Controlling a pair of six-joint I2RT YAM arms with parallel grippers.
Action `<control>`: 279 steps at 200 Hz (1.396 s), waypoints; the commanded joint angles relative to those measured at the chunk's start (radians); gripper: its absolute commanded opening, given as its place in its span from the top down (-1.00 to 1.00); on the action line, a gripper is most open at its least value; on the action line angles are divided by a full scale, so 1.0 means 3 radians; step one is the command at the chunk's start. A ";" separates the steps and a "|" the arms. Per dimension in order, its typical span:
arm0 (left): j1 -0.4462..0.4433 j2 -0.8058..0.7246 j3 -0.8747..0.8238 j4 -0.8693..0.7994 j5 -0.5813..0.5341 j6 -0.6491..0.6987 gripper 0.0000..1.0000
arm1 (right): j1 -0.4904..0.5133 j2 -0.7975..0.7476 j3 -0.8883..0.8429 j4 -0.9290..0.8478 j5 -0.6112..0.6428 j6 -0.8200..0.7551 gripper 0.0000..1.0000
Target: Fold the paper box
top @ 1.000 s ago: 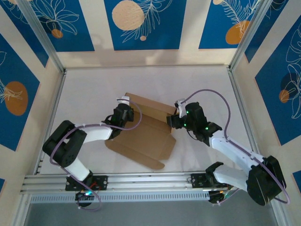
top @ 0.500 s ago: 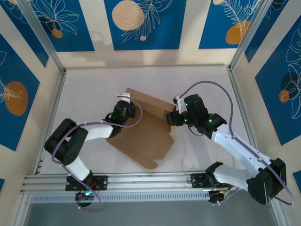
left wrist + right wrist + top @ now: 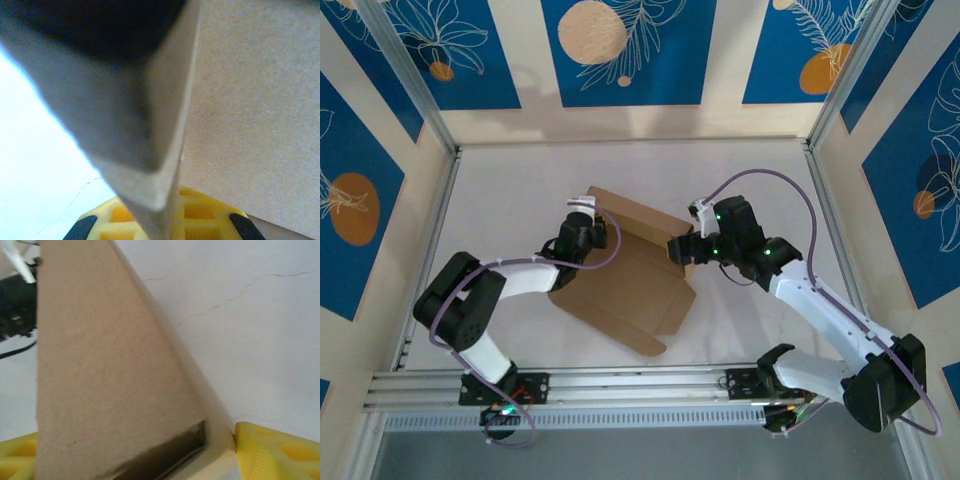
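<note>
Brown cardboard paper box turned slightly. Left end effector pinches its edge. The right end effector is widening, probably releasing; grip unclear.

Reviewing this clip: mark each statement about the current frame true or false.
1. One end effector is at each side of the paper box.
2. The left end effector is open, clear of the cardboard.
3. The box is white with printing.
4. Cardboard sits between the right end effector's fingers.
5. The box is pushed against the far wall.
1. True: the left end effector and the right end effector flank the paper box.
2. False: it is shut on a cardboard edge.
3. False: it is plain brown.
4. True: the right wrist view shows a panel between the yellow fingers.
5. False: it lies mid-table, apart from the walls.
</note>
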 commanded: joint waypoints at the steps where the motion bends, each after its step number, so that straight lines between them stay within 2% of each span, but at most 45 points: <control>1: 0.0047 -0.0109 0.0036 0.0095 -0.0096 -0.0019 1.00 | 0.0036 -0.0050 0.0125 0.0066 -0.0505 0.0082 -0.55; 25: 0.0053 -0.0162 0.0066 0.0056 -0.0061 -0.0017 1.00 | 0.0025 0.0093 0.0193 -0.0037 -0.0133 0.0089 -0.69; 51: 0.0051 -0.0189 0.0103 -0.0007 -0.0056 -0.0039 1.00 | 0.0031 0.0159 0.0164 0.0120 0.0057 0.0028 -0.99; 108: 0.0060 -0.0183 0.0143 -0.0114 -0.0122 0.0060 1.00 | -0.0136 0.0201 0.0301 0.0080 0.0291 0.0072 -0.99; 139: 0.0059 -0.0202 0.0125 -0.0078 -0.0120 0.0056 1.00 | -0.0436 0.0212 0.0284 0.0189 0.0001 0.0355 -0.99; 148: 0.0059 -0.0204 0.0130 -0.0078 -0.0120 0.0067 1.00 | -0.0495 0.0209 0.0255 0.0306 -0.0212 0.0381 -1.00; 165: 0.0075 -0.0185 0.0157 -0.0112 -0.0102 0.0068 1.00 | -0.0524 0.0168 0.0160 0.0656 -0.0954 0.0292 -1.00; 173: 0.0080 -0.0175 0.0165 -0.0119 -0.0098 0.0067 1.00 | -0.0516 0.0159 0.0139 0.0771 -0.1129 0.0277 -1.00; 181: 0.0084 -0.0160 0.0173 -0.0119 -0.0095 0.0068 1.00 | -0.0500 0.0181 0.0169 0.0766 -0.1086 0.0276 -0.99; 209: 0.0088 -0.0118 0.0226 -0.0147 -0.0068 0.0125 1.00 | -0.0512 0.0148 0.0260 0.0610 -0.0452 0.0275 -1.00; 219: 0.0093 -0.0112 0.0241 -0.0144 -0.0023 0.0170 1.00 | -0.0510 0.0064 0.0288 0.0585 -0.0256 0.0275 -0.96; 232: 0.0099 -0.0073 0.0303 -0.0204 0.0073 0.0247 1.00 | -0.0497 -0.0037 0.0361 0.0568 -0.0217 0.0229 -0.85; 258: 0.0095 0.0027 0.0397 -0.0251 0.0271 0.0261 1.00 | -0.0393 -0.0100 0.0630 0.0406 -0.0180 0.0100 -0.48; 279: 0.0094 0.0089 0.0436 -0.0286 0.0318 0.0206 1.00 | -0.0421 -0.0017 0.0803 0.0283 -0.0377 0.0142 -0.18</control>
